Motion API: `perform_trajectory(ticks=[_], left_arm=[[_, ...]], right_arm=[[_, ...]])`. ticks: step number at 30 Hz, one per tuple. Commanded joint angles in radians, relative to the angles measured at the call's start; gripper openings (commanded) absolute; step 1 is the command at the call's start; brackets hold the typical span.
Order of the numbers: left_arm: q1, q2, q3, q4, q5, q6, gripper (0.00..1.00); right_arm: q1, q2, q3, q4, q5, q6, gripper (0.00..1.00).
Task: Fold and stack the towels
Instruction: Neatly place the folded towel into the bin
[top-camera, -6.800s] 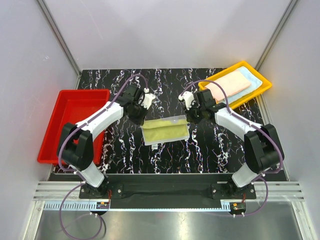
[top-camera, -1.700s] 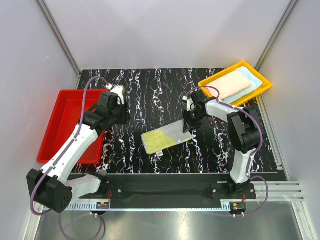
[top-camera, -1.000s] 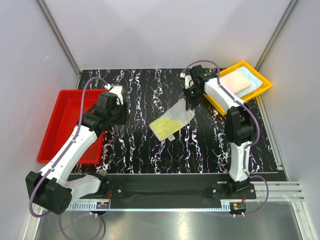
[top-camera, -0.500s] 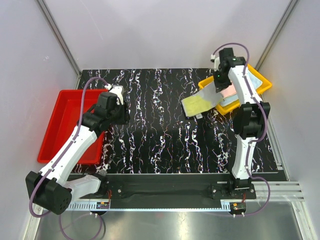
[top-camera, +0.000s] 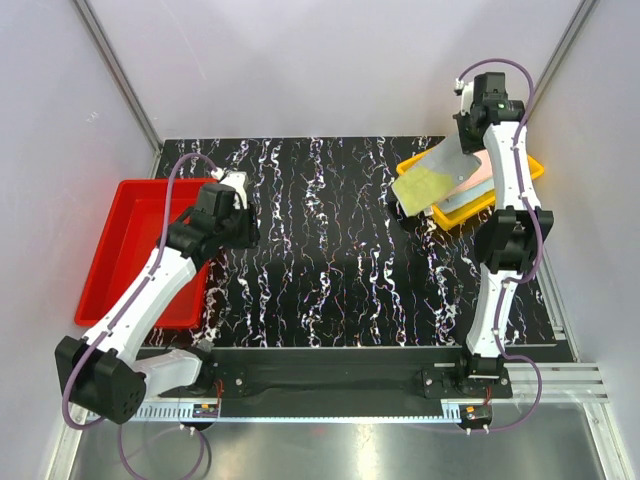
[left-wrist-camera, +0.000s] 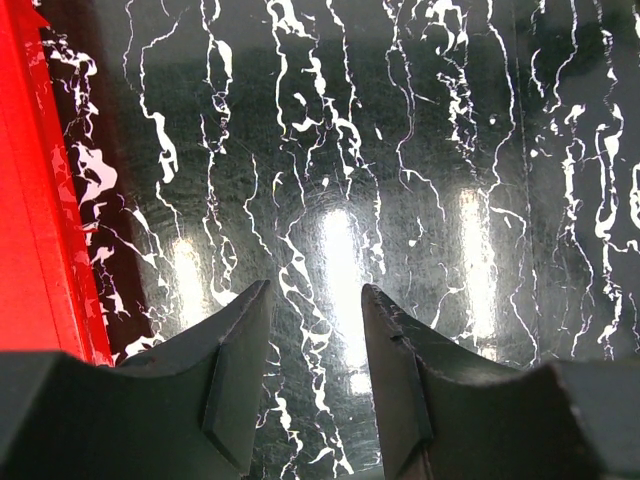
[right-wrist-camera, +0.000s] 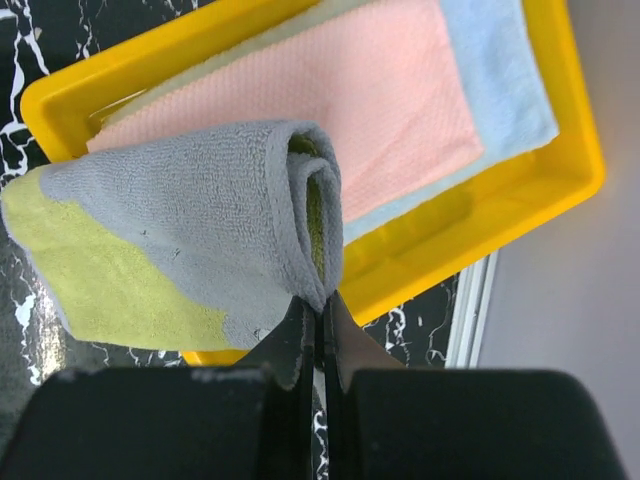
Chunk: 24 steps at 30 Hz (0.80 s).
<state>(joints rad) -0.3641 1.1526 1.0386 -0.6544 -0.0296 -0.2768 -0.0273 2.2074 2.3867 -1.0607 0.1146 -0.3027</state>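
The right fingers (right-wrist-camera: 318, 335) are pinching shut on the folded yellow-green towel (right-wrist-camera: 180, 230), dangling it over the yellow tray (right-wrist-camera: 585, 150) at the table's (top-camera: 330, 280) two o'clock. The left fingers (top-camera: 244, 230) are hovering parted and empty beside the red tray (top-camera: 120, 250) at nine o'clock.

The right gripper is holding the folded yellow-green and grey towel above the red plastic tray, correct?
Wrong tray. The right gripper is holding the folded yellow-green and grey towel above the yellow plastic tray, as the right wrist view shows.
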Motion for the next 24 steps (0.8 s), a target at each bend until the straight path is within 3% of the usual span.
perform_trajectory(ticks=[1,24], left_arm=[[0.008,0.009,0.023,0.045,0.019,0.014,0.46],[0.013,0.024,0.017,0.050,0.048,0.016,0.46]], right_arm=[[-0.006,0.029,0.113,0.021,0.011,-0.065,0.00],[-0.072,0.135,0.258,0.050,0.014,-0.188,0.01]])
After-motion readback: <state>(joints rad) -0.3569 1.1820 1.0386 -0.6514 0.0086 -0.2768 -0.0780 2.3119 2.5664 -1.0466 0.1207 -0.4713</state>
